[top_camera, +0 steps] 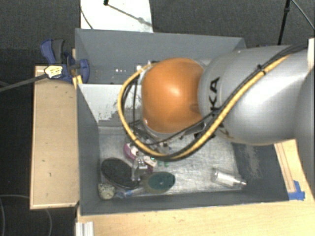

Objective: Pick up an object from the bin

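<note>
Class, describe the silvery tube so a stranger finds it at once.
Find the front wall of the grey bin and follow it rightward. The silvery tube lies alone on the floor there, away from the heap at left, the only shiny cylinder.

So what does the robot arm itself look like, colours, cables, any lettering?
The arm is a thick, rounded silver-grey tube with black lettering near its end. A glossy orange dome cover caps the wrist. A yellow cable and black ones run along the arm and loop round the dome. Beneath it is a small pale metal gripper.
</note>
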{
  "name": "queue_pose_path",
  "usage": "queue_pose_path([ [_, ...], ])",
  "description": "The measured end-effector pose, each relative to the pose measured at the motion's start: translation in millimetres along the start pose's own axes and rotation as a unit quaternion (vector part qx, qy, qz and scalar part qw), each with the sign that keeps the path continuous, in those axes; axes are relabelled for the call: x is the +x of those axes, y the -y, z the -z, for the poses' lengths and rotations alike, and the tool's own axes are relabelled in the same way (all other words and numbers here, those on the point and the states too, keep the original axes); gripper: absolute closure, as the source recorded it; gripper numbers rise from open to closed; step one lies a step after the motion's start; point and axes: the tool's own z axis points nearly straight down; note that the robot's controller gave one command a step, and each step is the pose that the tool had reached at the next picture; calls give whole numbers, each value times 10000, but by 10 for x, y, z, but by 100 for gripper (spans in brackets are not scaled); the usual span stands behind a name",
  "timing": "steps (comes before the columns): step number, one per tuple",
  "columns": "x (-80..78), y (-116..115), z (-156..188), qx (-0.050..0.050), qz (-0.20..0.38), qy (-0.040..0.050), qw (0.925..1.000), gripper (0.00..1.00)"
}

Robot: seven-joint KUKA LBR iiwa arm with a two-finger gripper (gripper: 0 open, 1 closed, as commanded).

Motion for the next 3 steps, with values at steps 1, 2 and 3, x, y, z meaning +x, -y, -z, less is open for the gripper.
queue_pose_path([
  [1, -66, 33, -1151, 7, -1019, -1, 9948, 0],
  [2, -80, 27, -1113, -10, -1045, 27, 9945, 100],
  [3, 44, 122, 14, -22, -1119, 58, 9937, 100],
])
